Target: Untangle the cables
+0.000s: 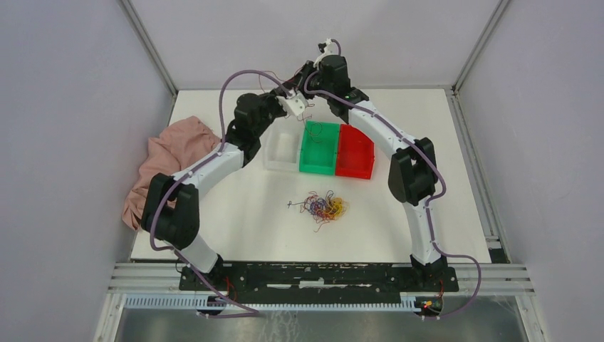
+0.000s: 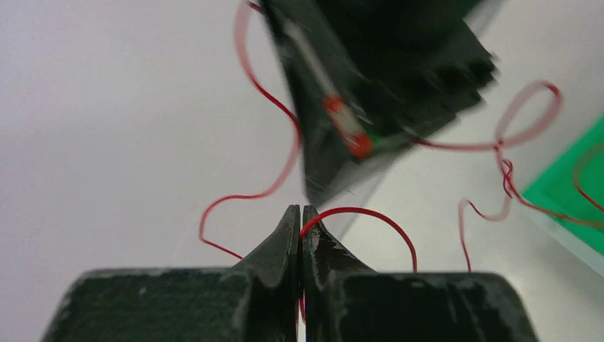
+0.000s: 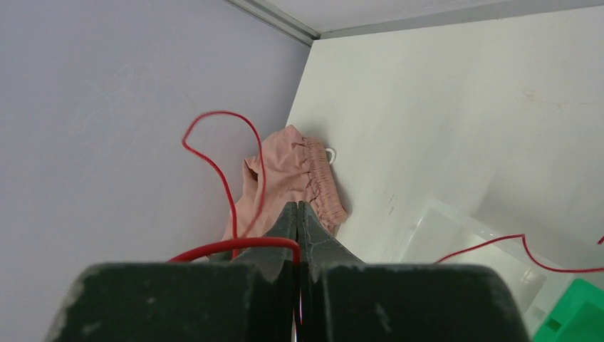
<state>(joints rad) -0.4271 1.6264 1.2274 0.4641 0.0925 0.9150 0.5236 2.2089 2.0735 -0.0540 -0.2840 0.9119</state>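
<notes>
- Top external view: the cables (image 1: pixel 324 207) lie as a loose clump of dark red, yellow-orange and purple strands on the white table (image 1: pixel 235 228), near its middle and well apart from both arm bases.
- Behind the clump stand three bins side by side and touching: a clear bin (image 1: pixel 279 167) on the left, a green bin (image 1: pixel 317 171) in the middle and a red bin (image 1: pixel 354 173) on the right.
- A crumpled pink cloth (image 1: pixel 167 160) lies at the left edge of the table, partly hidden by the left arm's elbow.
- Both arms reach to the far end of the table and meet above the bins; the left forearm covers a corner of the clear bin.
- Left wrist view: the left gripper (image 2: pixel 302 214) is closed, pinching a red wire (image 2: pixel 356 211) that arcs out of the seam between its fingers. The blurred dark body of the right gripper (image 2: pixel 384 78) fills the upper middle and blocks what is behind it. More loops of wire hang to the right, above a corner of the green bin.
- Right wrist view: the right gripper is closed on the same kind of red wire, which loops up in front of the grey wall. The pink cloth shows past the fingertips, the clear bin at lower right.
</notes>
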